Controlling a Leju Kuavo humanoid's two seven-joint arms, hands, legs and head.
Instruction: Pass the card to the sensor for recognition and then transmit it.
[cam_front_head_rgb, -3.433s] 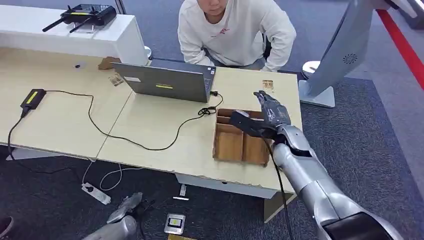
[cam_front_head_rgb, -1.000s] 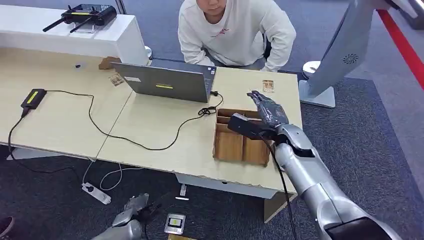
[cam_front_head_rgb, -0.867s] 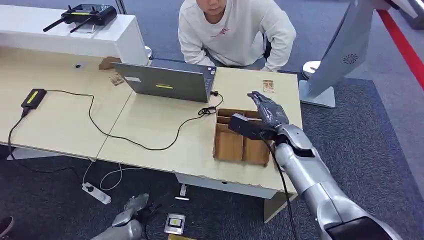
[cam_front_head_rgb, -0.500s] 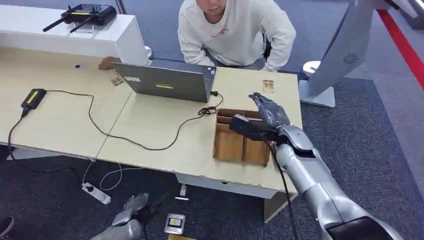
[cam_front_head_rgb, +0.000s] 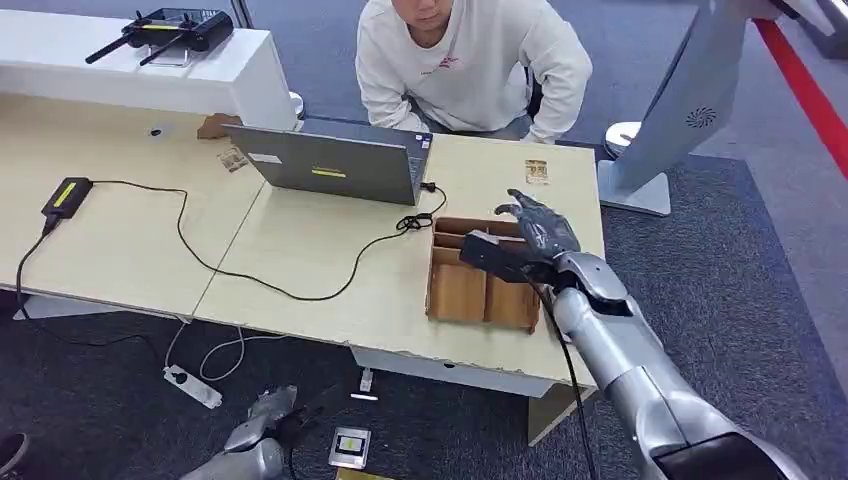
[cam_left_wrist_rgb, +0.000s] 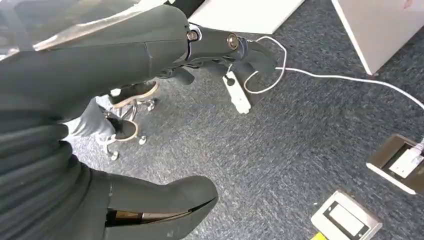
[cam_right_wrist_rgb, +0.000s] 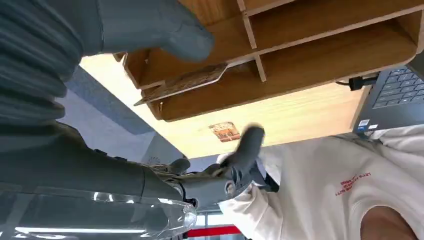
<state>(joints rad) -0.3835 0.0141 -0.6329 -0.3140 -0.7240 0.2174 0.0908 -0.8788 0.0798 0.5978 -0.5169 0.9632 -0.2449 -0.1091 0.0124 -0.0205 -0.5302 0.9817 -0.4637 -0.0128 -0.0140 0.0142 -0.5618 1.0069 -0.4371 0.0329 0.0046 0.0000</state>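
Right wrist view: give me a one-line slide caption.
Right hand above the wooden tray, a card leaning in one compartment, a person seated beyond.

Brown wooden tray (cam_front_head_rgb: 455, 290), grey laptop (cam_front_head_rgb: 325, 165)

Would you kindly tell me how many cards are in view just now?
3: a far card on the table beyond the wooden tray, a second card beside the laptop, and a tilted card inside the tray. The right hand may hide more.
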